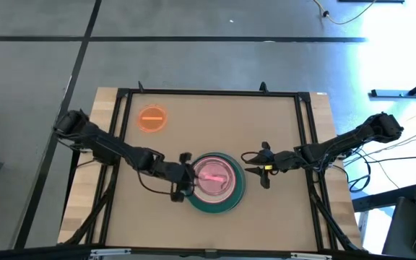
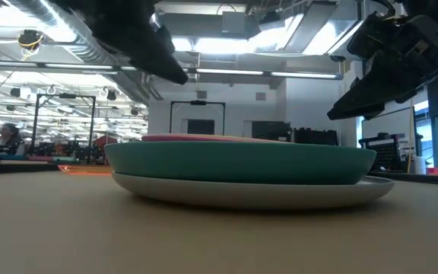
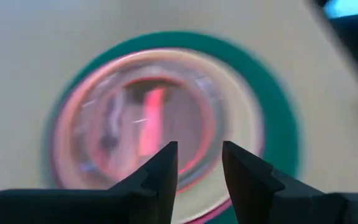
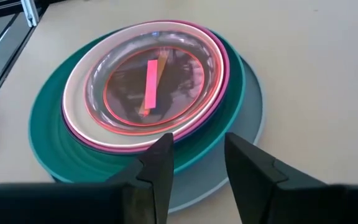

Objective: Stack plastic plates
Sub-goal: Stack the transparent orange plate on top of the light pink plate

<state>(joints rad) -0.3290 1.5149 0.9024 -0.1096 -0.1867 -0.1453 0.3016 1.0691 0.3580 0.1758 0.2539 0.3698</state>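
A stack of plastic plates (image 1: 215,182) stands near the table's middle. A large grey plate (image 2: 253,195) lies at the bottom, with a large teal one (image 2: 242,163) on it. Above these lie a magenta plate (image 4: 224,68), a cream plate (image 4: 73,106) and a small pink plate (image 4: 151,84) on top. A small orange plate (image 1: 152,118) lies flat alone at the far left. My left gripper (image 3: 199,168) is open and empty, above the stack's left edge (image 1: 186,177). My right gripper (image 4: 197,165) is open and empty, just right of the stack (image 1: 251,167).
A black frame (image 1: 208,92) runs round the table's edges. Bare tabletop (image 1: 280,123) lies behind the stack and to its right. The room beyond shows in the low view.
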